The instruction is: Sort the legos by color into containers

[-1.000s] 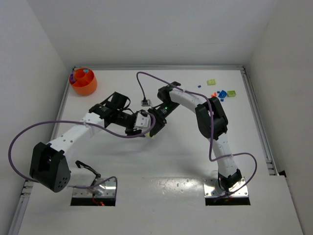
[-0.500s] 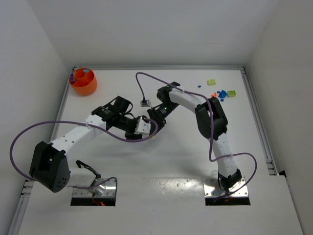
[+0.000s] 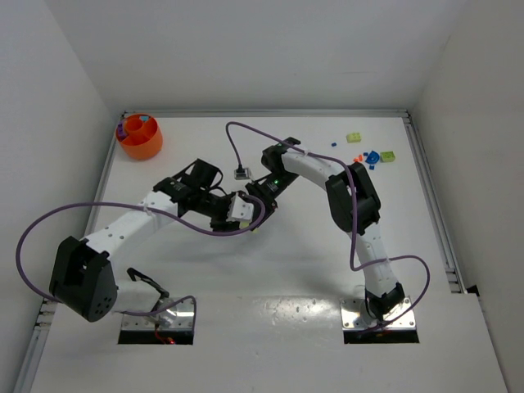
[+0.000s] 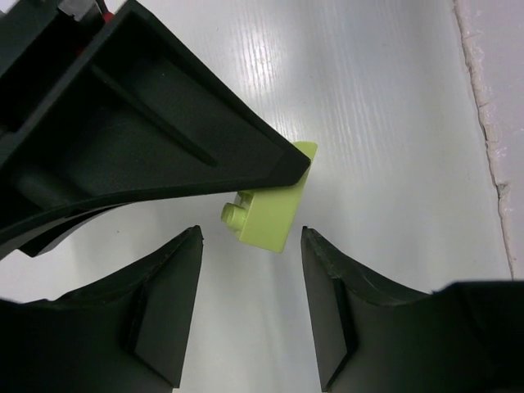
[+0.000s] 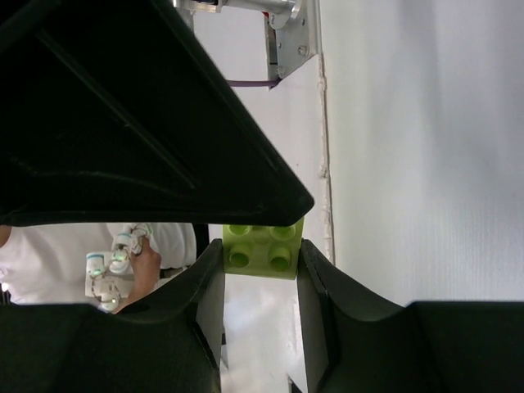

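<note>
Mid-table, the right pincer point(image 5: 260, 260) is clamped on a yellow-green brick point(image 4: 270, 209). The left pincer point(image 4: 250, 237) stands part open, touching nothing. The brick lies just ahead of its gap, one corner entering, tilted, with much of its length hidden. The bowl point(image 3: 139, 139) sits far left, nearer the left arm, so a handover looks likely.

Bright even light; soft shadows; glare on table point(image 3: 270, 307).

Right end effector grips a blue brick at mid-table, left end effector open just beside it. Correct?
Not blue: the brick in the right end effector is yellow-green, as the right wrist view shows. The left end effector is indeed open beside it.
</note>
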`<act>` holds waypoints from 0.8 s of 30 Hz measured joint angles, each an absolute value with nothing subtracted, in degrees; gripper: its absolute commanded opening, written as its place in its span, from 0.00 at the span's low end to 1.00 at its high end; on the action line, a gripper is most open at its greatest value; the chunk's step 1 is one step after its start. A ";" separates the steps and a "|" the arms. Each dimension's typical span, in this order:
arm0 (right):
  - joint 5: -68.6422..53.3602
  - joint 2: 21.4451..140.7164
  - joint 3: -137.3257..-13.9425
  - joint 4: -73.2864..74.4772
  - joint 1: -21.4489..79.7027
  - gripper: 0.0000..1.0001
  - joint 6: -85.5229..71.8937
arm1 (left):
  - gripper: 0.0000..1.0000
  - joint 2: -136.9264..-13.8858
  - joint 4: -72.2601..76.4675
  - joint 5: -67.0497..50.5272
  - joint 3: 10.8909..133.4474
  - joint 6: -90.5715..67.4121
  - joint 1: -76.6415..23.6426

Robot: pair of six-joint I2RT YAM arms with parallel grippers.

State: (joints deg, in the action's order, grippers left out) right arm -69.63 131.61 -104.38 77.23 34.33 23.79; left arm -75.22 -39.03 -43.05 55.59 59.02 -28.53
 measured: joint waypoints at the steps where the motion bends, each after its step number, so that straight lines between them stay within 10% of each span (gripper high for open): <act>1: -69.69 131.63 -104.38 77.23 34.33 0.08 23.81 | 0.56 -75.22 -39.03 -43.07 55.79 58.81 -28.58; 19: -70.32 131.76 -104.38 77.69 34.26 0.08 23.53 | 0.44 -75.31 -39.72 -43.55 57.47 56.23 -30.37; 24: -70.08 131.90 -104.38 78.17 34.11 0.08 23.18 | 0.18 -75.31 -39.86 -43.48 57.49 56.47 -30.87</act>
State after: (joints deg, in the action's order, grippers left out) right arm -70.08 131.90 -104.38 78.17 34.11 23.18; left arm -75.31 -39.86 -43.48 57.49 56.47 -30.87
